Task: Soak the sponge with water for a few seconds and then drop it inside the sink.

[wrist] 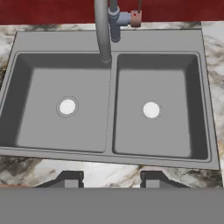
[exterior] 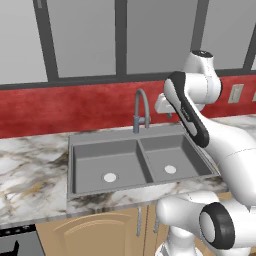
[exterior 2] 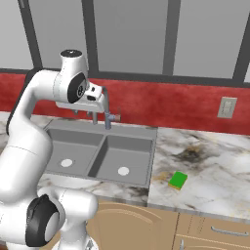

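Grey sink (wrist: pixel 109 41) below raised arm; pincer (wrist: pixel 111 179) shut, empty, pointing down.

Quick count here: one sink (wrist: pixel 109 41) with two basins and two round drains, one per basin. One faucet (wrist: pixel 103 30). One green sponge (exterior 2: pixel 178 180) on the counter. One wall outlet (exterior 2: pixel 227 108) on the red backsplash.

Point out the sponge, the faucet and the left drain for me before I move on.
sponge (exterior 2: pixel 178 180): right base view, on its green top, lying on the counter right of the sink.
faucet (wrist: pixel 102 30): hand view, on the arched grey tube.
left drain (wrist: pixel 67 106): hand view, on the pale round disc in the left basin.
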You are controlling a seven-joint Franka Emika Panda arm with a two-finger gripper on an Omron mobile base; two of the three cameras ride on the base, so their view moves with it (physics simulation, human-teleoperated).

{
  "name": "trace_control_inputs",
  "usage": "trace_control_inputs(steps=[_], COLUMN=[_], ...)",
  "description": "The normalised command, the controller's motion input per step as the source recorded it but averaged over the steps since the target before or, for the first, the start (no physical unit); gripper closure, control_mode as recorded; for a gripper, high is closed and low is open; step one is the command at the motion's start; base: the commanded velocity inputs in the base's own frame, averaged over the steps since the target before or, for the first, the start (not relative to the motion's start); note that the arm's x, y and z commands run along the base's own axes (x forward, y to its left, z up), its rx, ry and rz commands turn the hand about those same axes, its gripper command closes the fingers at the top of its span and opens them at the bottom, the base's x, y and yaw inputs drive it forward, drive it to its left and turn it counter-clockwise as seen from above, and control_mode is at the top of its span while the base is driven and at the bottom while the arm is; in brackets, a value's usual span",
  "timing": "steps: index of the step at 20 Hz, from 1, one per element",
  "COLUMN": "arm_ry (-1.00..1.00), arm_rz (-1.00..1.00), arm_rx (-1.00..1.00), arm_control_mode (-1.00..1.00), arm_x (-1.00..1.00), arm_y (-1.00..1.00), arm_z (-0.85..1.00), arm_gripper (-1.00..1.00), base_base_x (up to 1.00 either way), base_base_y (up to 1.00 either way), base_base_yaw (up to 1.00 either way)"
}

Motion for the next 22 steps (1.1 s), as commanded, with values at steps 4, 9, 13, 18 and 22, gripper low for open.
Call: trace_control_inputs(steps=[4, 9, 13, 18, 22], arm_ry=[0.0, 0.0, 0.0, 0.0, 0.0], arm_rz=[0.0, 0.0, 0.0, 0.0, 0.0], arm_rx=[0.0, 0.0, 0.0, 0.0, 0.0], arm_control_mode=[-1.0, -1.0, -1.0, -1.0, -1.0], arm_x=[-0.01, 0.0, 0.0, 0.0, 0.0], arm_y=[0.0, -0.04, -0.09, -0.08, -0.06], arm_z=[0.0, 0.0, 0.0, 0.0, 0.0], arm_gripper=[-1.0, -1.0, -1.0, -1.0, -1.0], base_base_x=[0.0, 0.0, 0.0, 0.0, 0.0], base_base_y=[0.0, 0.0, 0.0, 0.0, 0.0], base_base_yaw=[0.0, 0.0, 0.0, 0.0, 0.0])
